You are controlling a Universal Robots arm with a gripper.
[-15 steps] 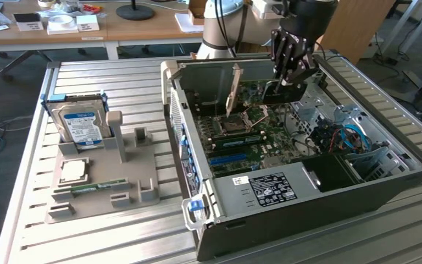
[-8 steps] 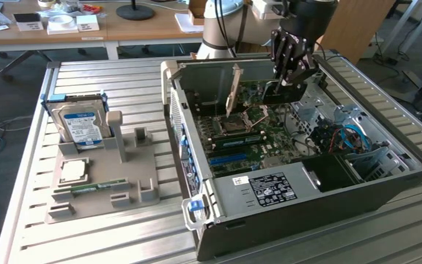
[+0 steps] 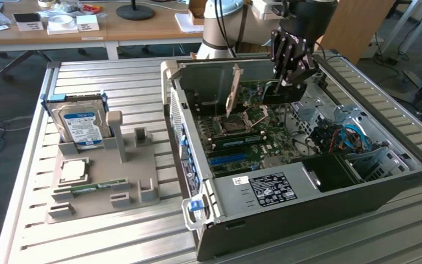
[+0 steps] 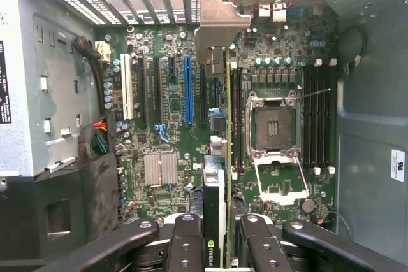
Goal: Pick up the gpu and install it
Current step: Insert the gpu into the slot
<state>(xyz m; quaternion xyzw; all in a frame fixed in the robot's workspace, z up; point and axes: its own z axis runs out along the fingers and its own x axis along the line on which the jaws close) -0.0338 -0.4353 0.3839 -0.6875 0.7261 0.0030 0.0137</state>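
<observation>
claw (image 4: pixel 217 237): clenched on gpu (image 4: pixel 221 157) | on edge, long axis parallel to slots (image 4: pixel 187 90) | bracket (image 4: pixel 220 20) toward case (image 4: pixel 373 93) rear

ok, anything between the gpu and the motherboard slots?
Nothing visible. The gripper holds the gpu edge-down over the motherboard in the open case. The slots beside it lie bare, and the cable bundle sits off at the case wall. The strip directly beneath the card is hidden by the card itself.
</observation>
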